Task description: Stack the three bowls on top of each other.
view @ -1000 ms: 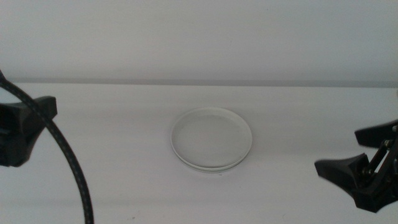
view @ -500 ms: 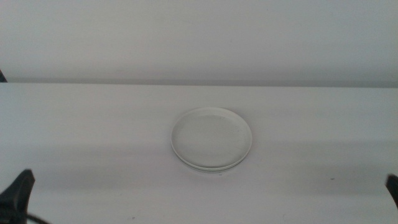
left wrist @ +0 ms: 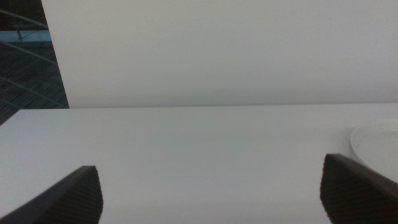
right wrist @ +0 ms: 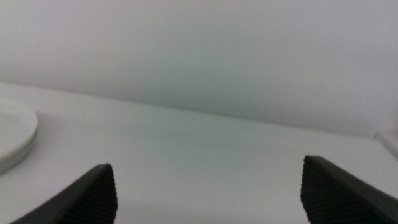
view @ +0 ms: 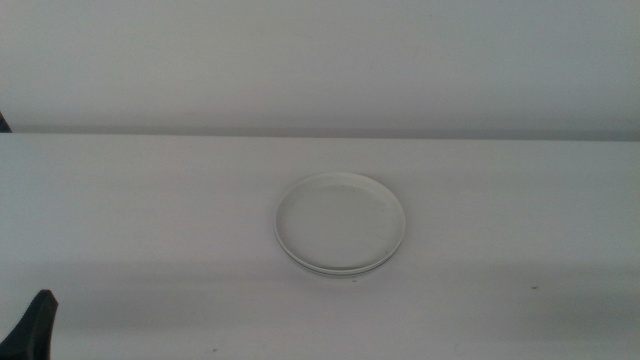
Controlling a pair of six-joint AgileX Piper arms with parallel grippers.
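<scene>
The bowls (view: 340, 222) sit nested in one stack at the middle of the white table. The top one looks cream-white, and a second rim shows under it at the front; I cannot tell the lower colours apart. My left gripper (left wrist: 214, 199) is open and empty, well above the table to the left of the stack, whose edge (left wrist: 376, 142) shows in its wrist view. Only a dark tip of the left arm (view: 38, 322) shows in the middle view. My right gripper (right wrist: 214, 199) is open and empty to the right of the stack (right wrist: 12, 134), out of the middle view.
A plain white wall (view: 320, 60) stands behind the table. In the left wrist view a dark area (left wrist: 28, 56) lies past the wall's end. A small dark speck (view: 533, 288) lies on the table at the front right.
Both grippers have drawn back toward the front corners. The right one has left the middle view and the left one shows only a tip. The stack has not moved.
</scene>
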